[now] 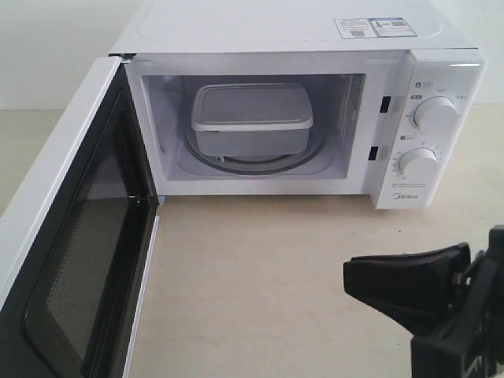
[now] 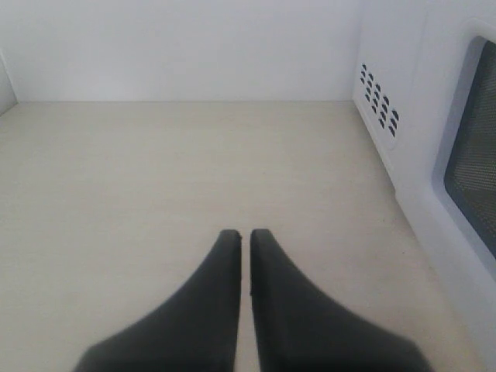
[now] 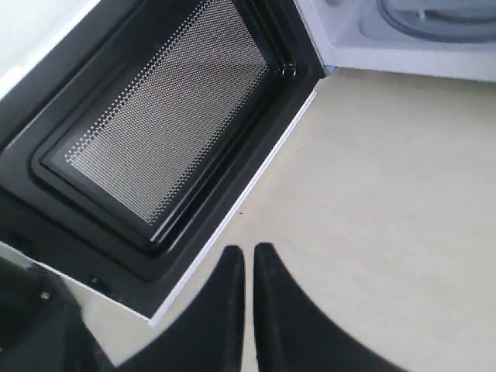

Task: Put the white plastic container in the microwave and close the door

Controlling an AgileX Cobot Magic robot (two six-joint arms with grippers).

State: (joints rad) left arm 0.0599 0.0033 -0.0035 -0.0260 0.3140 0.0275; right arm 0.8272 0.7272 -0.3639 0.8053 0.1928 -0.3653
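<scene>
one beige tabletop point(image 1: 268, 283) under microwave point(image 1: 394, 87)

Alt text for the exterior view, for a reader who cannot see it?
The white plastic container sits inside the microwave, whose door stands wide open on the left. The right gripper, shut and empty, hovers over the table at lower right.

White lidded container point(image 1: 252, 118) sits flat inside white microwave point(image 1: 429, 79), well beyond right pincer point(image 1: 350, 281). Black-framed door point(image 1: 71, 236) wide open, left of pincer.
</scene>
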